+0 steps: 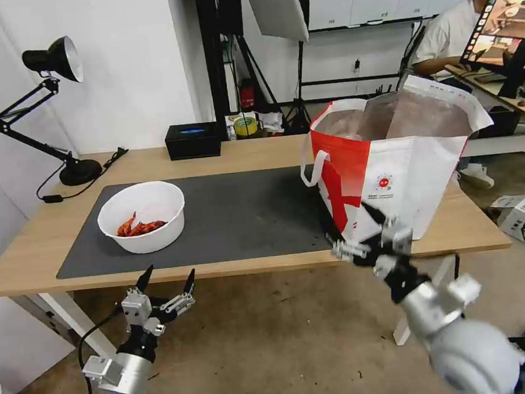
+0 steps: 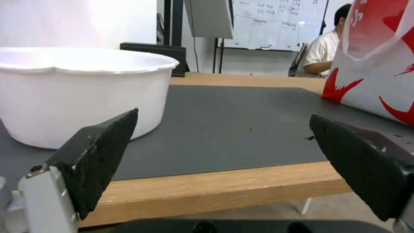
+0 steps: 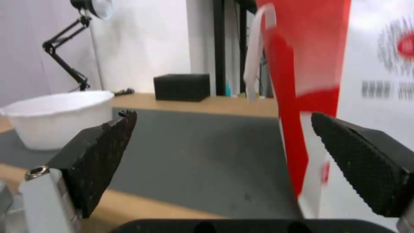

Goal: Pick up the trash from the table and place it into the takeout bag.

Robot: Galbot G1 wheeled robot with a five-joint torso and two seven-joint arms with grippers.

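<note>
Both grippers hung open off the table's (image 1: 46,267) front edge: left gripper (image 1: 166,280) facing the crayfish-shell bowl (image 1: 142,217), right gripper (image 1: 357,230) beside the takeout bag (image 1: 396,165). Reaching for the bowl seemed next.

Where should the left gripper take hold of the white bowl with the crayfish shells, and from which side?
Probably by the rim. The white bowl stands upright on the grey mat, too wide to span, with shells low inside. The open left gripper sits just in front of the table's near edge, so the near wall is closest: one finger inside, one outside.
</note>
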